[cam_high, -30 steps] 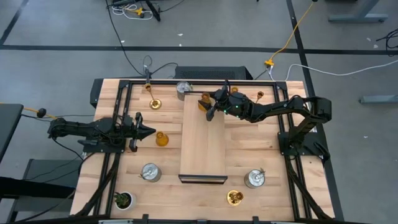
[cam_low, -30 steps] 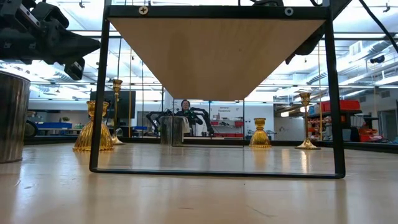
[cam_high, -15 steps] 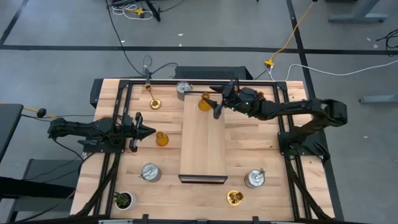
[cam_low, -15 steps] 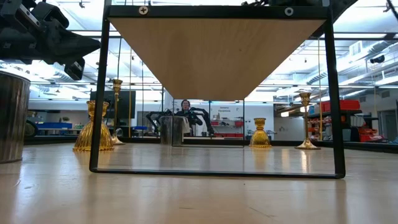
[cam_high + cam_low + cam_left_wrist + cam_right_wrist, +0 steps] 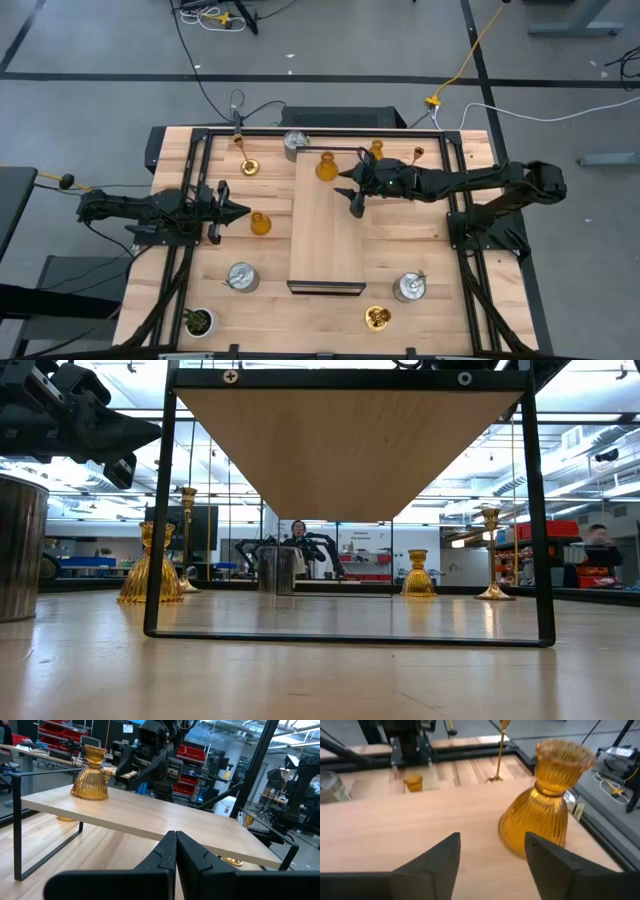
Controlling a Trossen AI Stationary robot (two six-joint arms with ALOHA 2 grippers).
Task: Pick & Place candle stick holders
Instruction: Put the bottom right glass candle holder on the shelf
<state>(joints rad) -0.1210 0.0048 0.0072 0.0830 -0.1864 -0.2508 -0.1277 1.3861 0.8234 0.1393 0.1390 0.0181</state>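
Observation:
An amber candle stick holder (image 5: pixel 326 166) (image 5: pixel 542 800) stands upright on its wide base at the far end of the raised wooden shelf (image 5: pixel 325 240). My right gripper (image 5: pixel 352 192) (image 5: pixel 492 855) hovers open over the shelf just right of it, with a gap between them and nothing between the fingers. My left gripper (image 5: pixel 235 211) (image 5: pixel 175 855) is shut and level at the table's left. It points at a second amber holder (image 5: pixel 260 223) standing on the table beside the shelf, without touching it.
Other holders stand on the table around the shelf: gold ones (image 5: pixel 247 165) (image 5: pixel 376 150) (image 5: pixel 417 155) and a silver one (image 5: pixel 296 141) at the far side, silver ones (image 5: pixel 241 277) (image 5: pixel 408 288) and one more (image 5: pixel 377 318) nearer. A small potted plant (image 5: pixel 198 321) sits near left.
My right gripper has let go of the amber holder on the shelf's far end. It has then drawn back from it toward the table's right and near side, keeping about the same height. The holder stays upright where it was set.

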